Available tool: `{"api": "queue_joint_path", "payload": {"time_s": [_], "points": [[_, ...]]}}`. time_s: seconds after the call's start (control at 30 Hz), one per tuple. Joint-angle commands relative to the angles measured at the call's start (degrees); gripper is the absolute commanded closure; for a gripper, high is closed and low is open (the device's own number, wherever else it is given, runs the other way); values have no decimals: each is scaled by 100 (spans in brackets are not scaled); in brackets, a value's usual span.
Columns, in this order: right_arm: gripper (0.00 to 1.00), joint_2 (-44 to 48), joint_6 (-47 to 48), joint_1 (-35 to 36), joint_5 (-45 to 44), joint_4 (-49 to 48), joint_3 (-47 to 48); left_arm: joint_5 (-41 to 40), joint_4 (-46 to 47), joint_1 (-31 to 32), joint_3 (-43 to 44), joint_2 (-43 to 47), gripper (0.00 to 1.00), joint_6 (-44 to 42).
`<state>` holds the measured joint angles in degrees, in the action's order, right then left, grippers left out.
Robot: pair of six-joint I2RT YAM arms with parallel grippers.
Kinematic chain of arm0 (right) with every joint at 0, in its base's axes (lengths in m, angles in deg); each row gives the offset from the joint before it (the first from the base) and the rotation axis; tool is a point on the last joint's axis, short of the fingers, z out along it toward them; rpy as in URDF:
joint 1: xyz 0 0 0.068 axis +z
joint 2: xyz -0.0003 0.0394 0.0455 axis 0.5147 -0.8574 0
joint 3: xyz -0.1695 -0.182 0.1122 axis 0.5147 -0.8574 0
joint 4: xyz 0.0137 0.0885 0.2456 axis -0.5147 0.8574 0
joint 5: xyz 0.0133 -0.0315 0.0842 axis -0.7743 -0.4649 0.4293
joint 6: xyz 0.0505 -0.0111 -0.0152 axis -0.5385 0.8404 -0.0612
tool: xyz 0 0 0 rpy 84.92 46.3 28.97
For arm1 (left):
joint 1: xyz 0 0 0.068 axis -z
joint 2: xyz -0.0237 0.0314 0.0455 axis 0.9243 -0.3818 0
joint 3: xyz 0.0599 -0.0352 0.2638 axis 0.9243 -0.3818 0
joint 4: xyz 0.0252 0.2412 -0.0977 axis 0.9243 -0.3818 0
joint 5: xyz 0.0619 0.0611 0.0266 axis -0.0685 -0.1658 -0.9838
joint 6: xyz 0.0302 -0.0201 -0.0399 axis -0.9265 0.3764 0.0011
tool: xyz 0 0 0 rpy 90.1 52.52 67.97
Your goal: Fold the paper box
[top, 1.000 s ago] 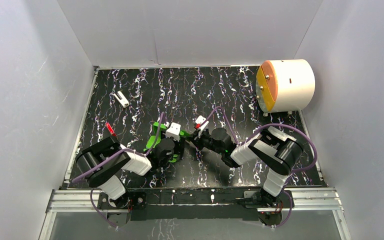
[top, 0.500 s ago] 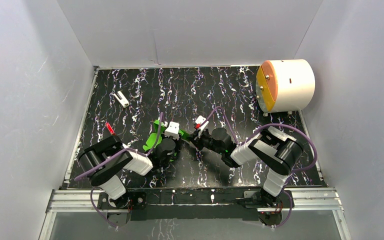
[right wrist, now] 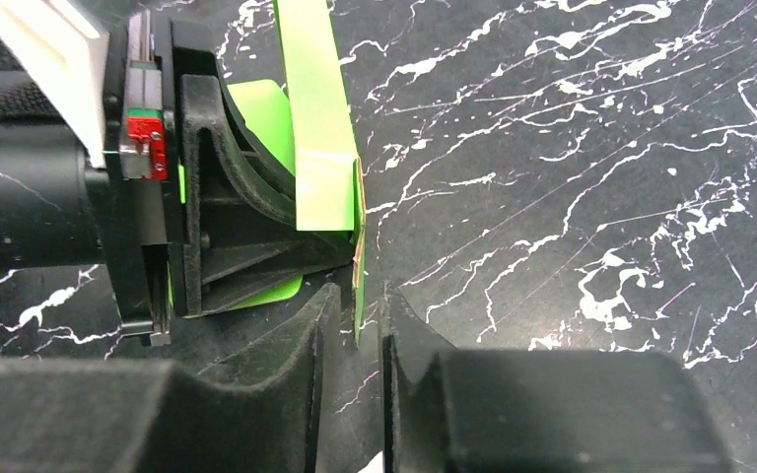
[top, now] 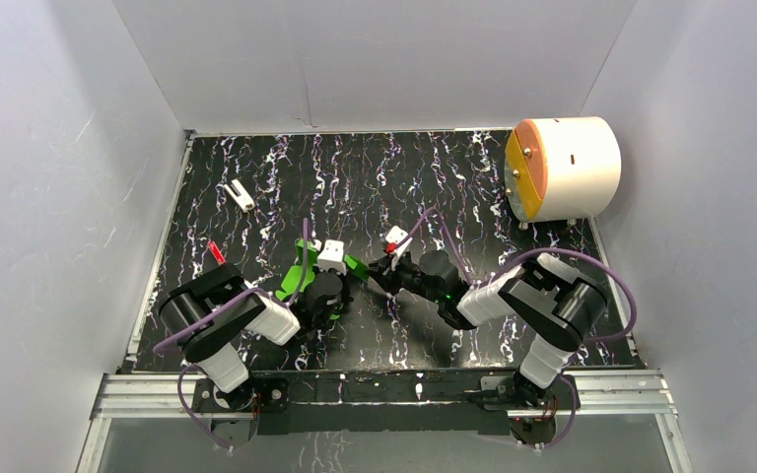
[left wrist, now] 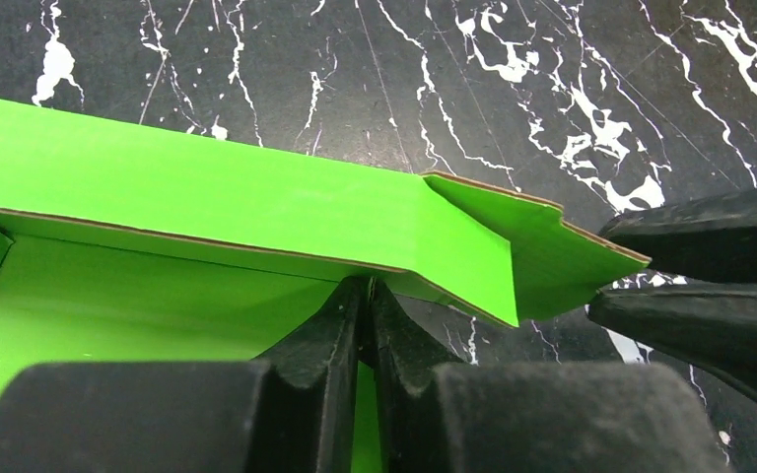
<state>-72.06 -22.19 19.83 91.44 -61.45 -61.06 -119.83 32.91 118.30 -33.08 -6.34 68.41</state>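
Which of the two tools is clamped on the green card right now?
Neither: the left tool's fingers are pressed together with no card between them, their tips against the paper box. The right tool stands open with a tab in the gap.

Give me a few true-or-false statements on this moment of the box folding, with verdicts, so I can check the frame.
1. The left end effector is shut with no card between its fingers, its tips touching the paper box. True.
2. The paper box lies flat and untouched. False: one panel stands folded up, and both end effectors are at the card.
3. The white cylinder stands at the far right corner of the table, apart from both arms. True.
4. The right end effector is pressed fully shut with nothing between its fingers. False: its jaws stand slightly apart, with the edge of the box's end tab in the gap.
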Motion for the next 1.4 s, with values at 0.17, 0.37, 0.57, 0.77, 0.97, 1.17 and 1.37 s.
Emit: {"api": "queue_joint_path", "payload": {"time_s": [0.17, 0.37, 0.57, 0.77, 0.97, 1.17, 1.37], "points": [[57, 64, -79, 29, -114, -79, 254, 169, 74, -173, -179, 62, 96, 467], [54, -299, -260, 103, -425, -450, 422, 363, 66, -326, -233, 133, 97, 700], [56, -835, -312, 127, -498, -1019, 593, 506, 67, -379, -257, 172, 97, 854], [64, -1390, -310, 237, -868, -1475, 801, 636, 72, -430, -262, 170, 98, 986], [80, -1639, -292, 333, -1388, -1708, 896, 737, 65, -439, -235, 192, 98, 1078], [95, -1693, -19, 551, -2459, -1627, 943, 1088, 67, -442, -151, 259, 96, 1113], [100, -1770, 117, 676, -3493, -1348, 1066, 1038, -31, -442, -304, 911, 85, 1066]]}}
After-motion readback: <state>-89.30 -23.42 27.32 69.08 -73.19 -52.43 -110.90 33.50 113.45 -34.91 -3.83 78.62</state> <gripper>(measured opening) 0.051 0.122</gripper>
